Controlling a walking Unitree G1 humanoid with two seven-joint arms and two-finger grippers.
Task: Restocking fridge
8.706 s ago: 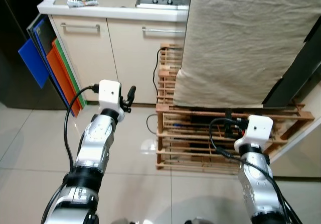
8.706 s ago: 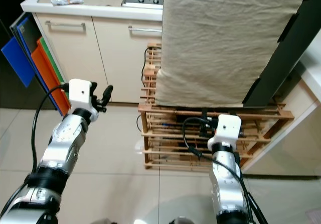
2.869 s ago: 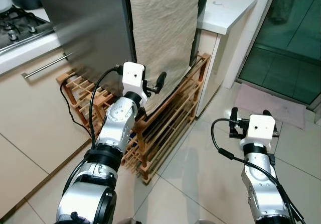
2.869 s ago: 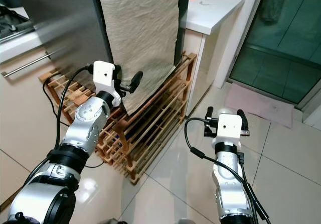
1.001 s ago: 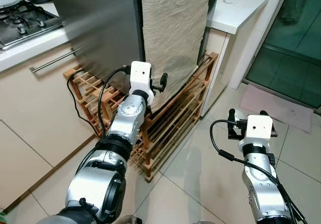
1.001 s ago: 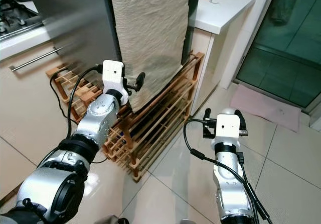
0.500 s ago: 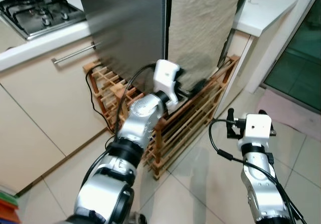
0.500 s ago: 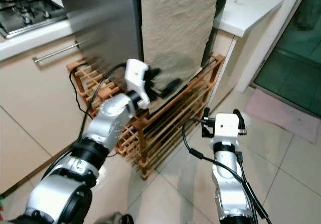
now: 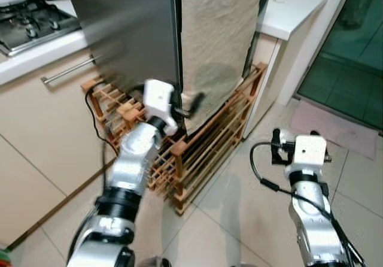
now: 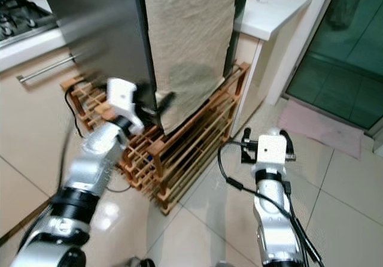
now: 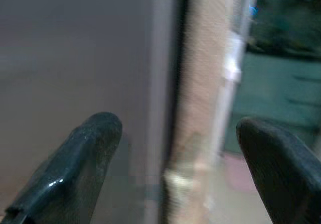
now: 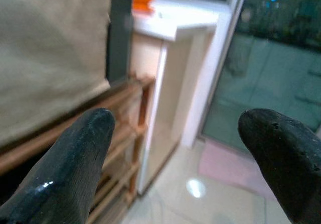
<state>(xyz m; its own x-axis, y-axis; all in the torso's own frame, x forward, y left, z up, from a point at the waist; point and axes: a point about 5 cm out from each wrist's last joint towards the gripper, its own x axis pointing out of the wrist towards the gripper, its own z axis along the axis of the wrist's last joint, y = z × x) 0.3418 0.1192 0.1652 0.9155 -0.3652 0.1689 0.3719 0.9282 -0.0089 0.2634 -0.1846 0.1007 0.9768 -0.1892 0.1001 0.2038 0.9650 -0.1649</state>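
Left eye view: the tall grey steel fridge (image 9: 128,27) stands on a low wooden slatted rack (image 9: 206,144), a beige cloth (image 9: 218,36) hanging down its side; the left gripper (image 9: 190,106), blurred, is raised at the fridge's lower front corner beside the cloth's bottom edge; the right gripper (image 9: 280,147) hangs over the pale tiled floor (image 9: 239,201), well apart from the rack.

Left wrist view: jaws wide, the fingers (image 11: 80,158) straddling the fridge's edge and the cloth.

Right wrist view: jaws wide, holding nothing; a white desk (image 12: 185,18) with an orange object (image 12: 143,0) beyond the rack.
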